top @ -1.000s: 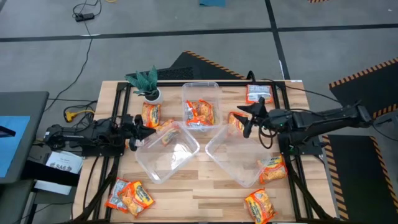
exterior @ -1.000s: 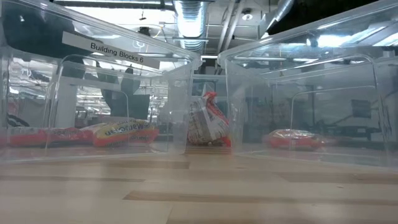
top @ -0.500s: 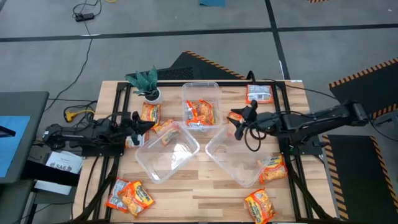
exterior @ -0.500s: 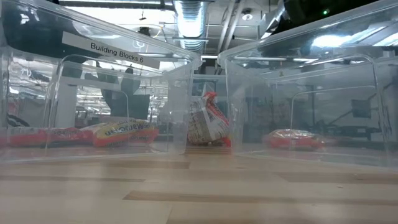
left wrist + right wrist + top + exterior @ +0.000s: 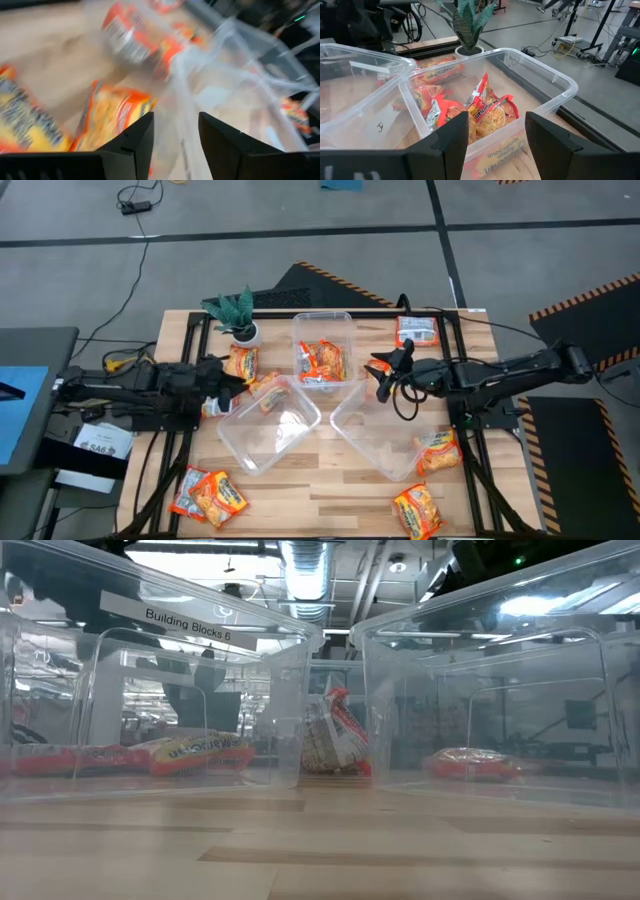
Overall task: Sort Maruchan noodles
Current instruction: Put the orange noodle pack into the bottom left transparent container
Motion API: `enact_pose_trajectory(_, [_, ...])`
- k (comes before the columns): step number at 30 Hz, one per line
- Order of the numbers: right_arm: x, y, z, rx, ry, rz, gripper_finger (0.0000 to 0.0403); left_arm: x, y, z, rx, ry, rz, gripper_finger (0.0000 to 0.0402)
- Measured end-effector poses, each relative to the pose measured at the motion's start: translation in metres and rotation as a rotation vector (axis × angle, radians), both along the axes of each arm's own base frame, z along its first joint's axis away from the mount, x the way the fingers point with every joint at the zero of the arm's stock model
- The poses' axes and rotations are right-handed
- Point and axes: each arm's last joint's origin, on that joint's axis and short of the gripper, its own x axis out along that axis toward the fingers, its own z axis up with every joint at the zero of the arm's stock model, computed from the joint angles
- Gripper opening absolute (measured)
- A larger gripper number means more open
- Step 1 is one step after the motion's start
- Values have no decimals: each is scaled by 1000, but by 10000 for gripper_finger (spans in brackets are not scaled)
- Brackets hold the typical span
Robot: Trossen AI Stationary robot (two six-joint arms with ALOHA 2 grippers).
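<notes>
Sorting barely started: only the far tub point(image 5: 322, 330) ahead of the empty, spread right pincer point(image 5: 384, 372) holds packets point(image 5: 322, 360), both near tubs point(image 5: 268, 423) look empty, rest lie loose on the worktop point(image 5: 320, 490), some just ahead of the open, empty left pincer point(image 5: 222, 380).

Robotics lab; concrete floor point(image 5: 300, 220), hazard-tape mats point(image 5: 585, 300), ceiling ducts point(image 5: 300, 565).

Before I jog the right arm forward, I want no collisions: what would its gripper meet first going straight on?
Probably the near wall of the back tub, the one holding noodle packets. The open right gripper points straight at it with nothing between, though depth is hard to judge.
</notes>
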Motion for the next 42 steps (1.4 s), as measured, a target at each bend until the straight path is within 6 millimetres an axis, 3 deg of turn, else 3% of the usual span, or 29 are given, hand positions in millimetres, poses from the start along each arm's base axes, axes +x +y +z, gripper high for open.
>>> enact_pose_trajectory(4, [0,0,0,1,-1,0,216,-1,0,3,-78,192,68,143])
enact_pose_trajectory(11, [0,0,0,8,-5,-1,216,-4,3,-21,-115,509,251,142])
enact_pose_trajectory(25, [0,0,0,9,-5,1,216,20,18,-48,-56,800,366,142])
enact_pose_trajectory(42, [0,0,0,10,-1,2,216,48,22,-82,-60,1040,279,141])
